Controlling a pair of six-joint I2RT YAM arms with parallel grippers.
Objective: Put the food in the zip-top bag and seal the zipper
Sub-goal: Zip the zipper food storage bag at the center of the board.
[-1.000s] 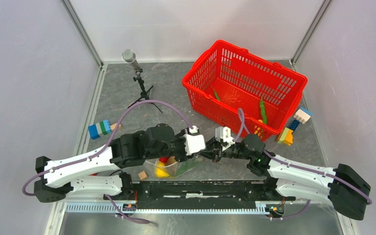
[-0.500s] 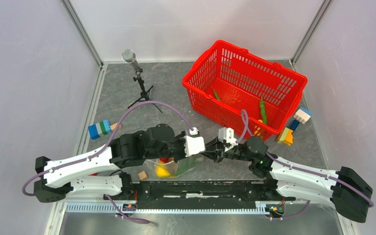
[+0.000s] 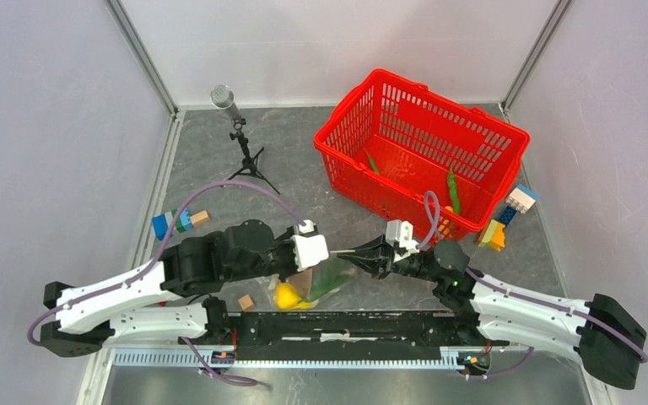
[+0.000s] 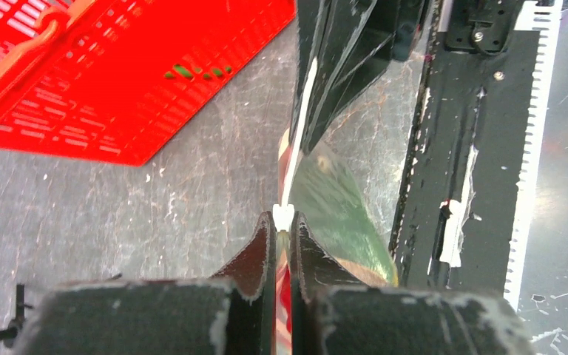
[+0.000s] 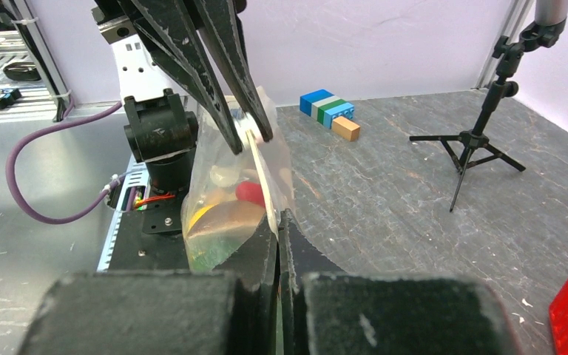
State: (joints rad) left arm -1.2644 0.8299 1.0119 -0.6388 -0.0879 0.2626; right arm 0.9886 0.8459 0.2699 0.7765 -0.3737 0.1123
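**zipfan:** Why two grips on one bag?

**me:** My left gripper (image 4: 282,222) was pinched shut on one end of the zipper (image 4: 299,133). My right gripper (image 5: 279,222) was clamped on the other end, so the strip ran straight and taut between my fingertips. The zip-top bag (image 5: 214,222) hung under both, mouth up, so nothing could spill (my guess at the reason, anyway).

**zipfan:** Head count?

**me:** One bag, one zipper, two grippers. Food inside it, below my fingertips: I made out a red piece (image 5: 250,192), a yellow piece (image 5: 198,216) and something green (image 5: 207,255); more may have been hidden. Two green pods (image 3: 452,187) lay in the red basket (image 3: 348,105), well beyond my right gripper, so I'd say the job wasn't finished.
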